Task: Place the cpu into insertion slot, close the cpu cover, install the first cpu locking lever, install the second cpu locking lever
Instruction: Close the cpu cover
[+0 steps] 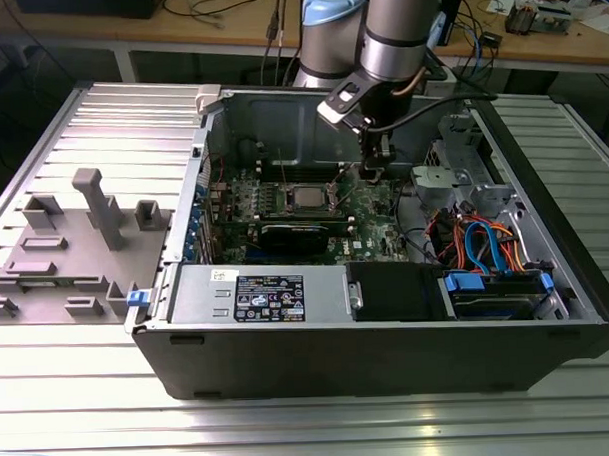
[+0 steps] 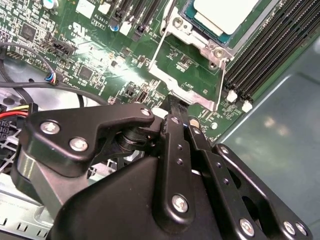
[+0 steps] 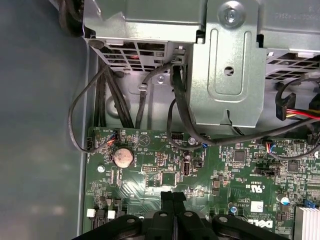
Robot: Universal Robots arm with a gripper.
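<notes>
The cpu [image 1: 305, 198] lies in the insertion slot [image 1: 284, 200] on the green motherboard, its pale face [image 2: 227, 12] showing beside the cpu cover [image 2: 200, 42], which stands open. A thin silver wire lever stands upright at the exterior view's left of the socket. My gripper [image 1: 375, 171] hangs just off the exterior view's right of the socket, low over the board. Its black fingers [image 3: 167, 200] are pressed together in both wrist views, with nothing seen between them. The fingertips [image 2: 172, 102] stand next to the silver bracket end [image 2: 187, 90] at the socket's corner.
The open case's walls [image 1: 281, 114] surround the board. A long black card [image 1: 300, 233] lies in front of the socket. A metal drive cage [image 3: 227, 65] and loose black cables [image 3: 177, 115] stand to the exterior view's right of the gripper. Memory slots [image 2: 265, 55] flank the socket. Grey fixtures [image 1: 94, 210] sit outside.
</notes>
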